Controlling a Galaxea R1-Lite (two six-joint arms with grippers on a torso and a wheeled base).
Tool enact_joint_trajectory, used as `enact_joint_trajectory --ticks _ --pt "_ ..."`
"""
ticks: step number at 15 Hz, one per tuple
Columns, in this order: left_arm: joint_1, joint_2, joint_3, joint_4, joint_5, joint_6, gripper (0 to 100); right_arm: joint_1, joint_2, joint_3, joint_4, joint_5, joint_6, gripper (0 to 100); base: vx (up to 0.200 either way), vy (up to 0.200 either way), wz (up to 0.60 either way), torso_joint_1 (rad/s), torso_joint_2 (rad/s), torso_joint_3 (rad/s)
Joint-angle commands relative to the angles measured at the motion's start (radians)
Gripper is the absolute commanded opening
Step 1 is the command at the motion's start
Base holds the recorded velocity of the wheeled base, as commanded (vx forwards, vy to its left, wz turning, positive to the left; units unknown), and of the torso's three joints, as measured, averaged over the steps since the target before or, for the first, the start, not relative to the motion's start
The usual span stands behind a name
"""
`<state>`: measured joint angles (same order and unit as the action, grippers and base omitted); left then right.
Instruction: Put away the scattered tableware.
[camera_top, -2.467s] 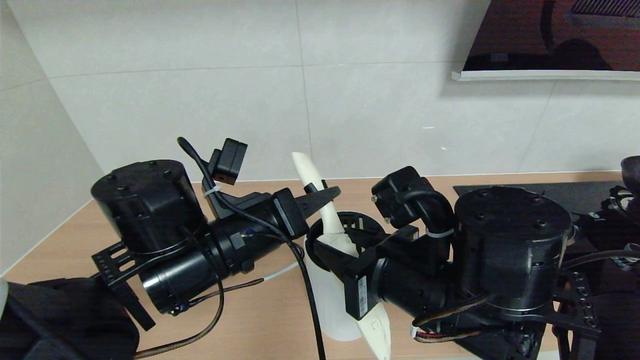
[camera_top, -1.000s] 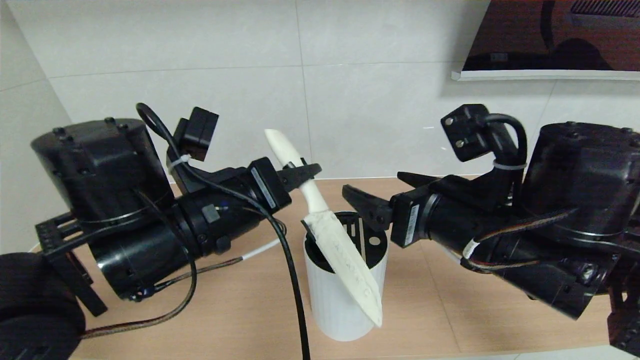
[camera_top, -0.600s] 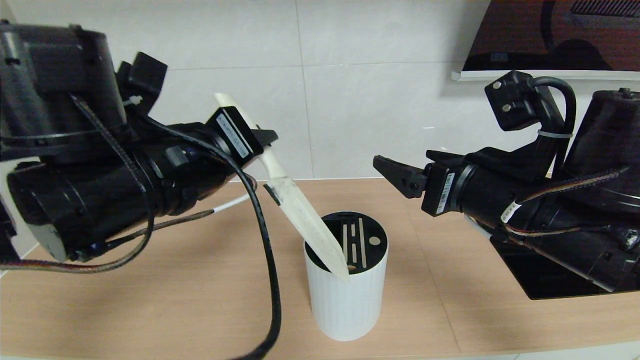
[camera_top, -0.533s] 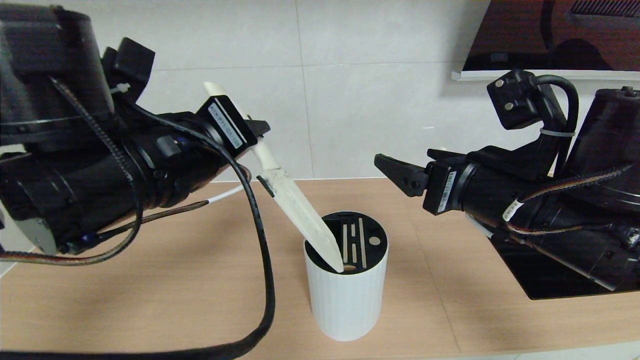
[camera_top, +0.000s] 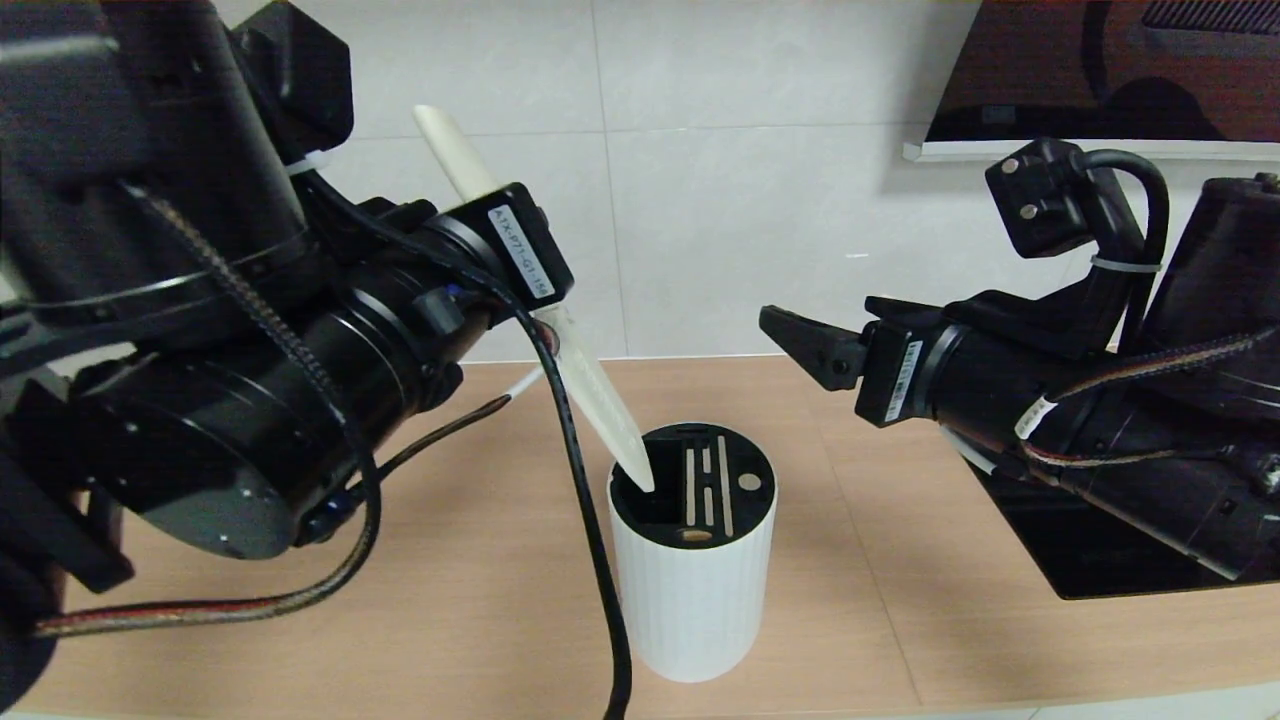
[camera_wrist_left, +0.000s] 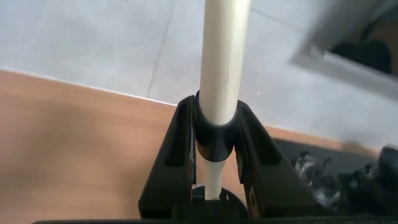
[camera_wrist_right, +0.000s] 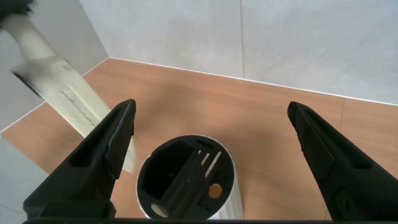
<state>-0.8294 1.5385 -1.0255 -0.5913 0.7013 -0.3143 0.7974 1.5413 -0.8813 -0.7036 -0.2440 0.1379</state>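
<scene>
One knife (camera_top: 590, 385) nearly home: we've swung its tip off the holder's (camera_top: 695, 580) front rim to the wide slot's mouth, left gripper (camera_wrist_left: 216, 127) jaws clamped on the handle. Beside the holder, right gripper (camera_wrist_right: 210, 115) jaws wait, spread and empty.

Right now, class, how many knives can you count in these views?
1. The knife is clamped in the left gripper, blade slanting down, its tip at the top of the white holder. No handle sticks out of its slots.
</scene>
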Motion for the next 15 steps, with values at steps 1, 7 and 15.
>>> enact_joint_trajectory --ticks 1,7,15 --pt "-0.019 0.045 0.074 -0.148 0.018 0.089 0 -0.017 0.003 0.007 0.000 -0.001 -0.003 100 0.000 0.000 0.00 0.000 0.00 0.000" --pt "-0.048 0.060 0.137 -0.311 0.029 0.199 0 -0.023 0.005 0.016 -0.002 -0.003 -0.004 100 0.000 0.000 0.00 0.000 0.00 0.000" --pt "-0.057 0.149 0.142 -0.389 0.027 0.185 0 -0.020 0.002 0.033 -0.005 -0.009 -0.037 100 0.000 0.000 0.00 0.000 0.00 0.000"
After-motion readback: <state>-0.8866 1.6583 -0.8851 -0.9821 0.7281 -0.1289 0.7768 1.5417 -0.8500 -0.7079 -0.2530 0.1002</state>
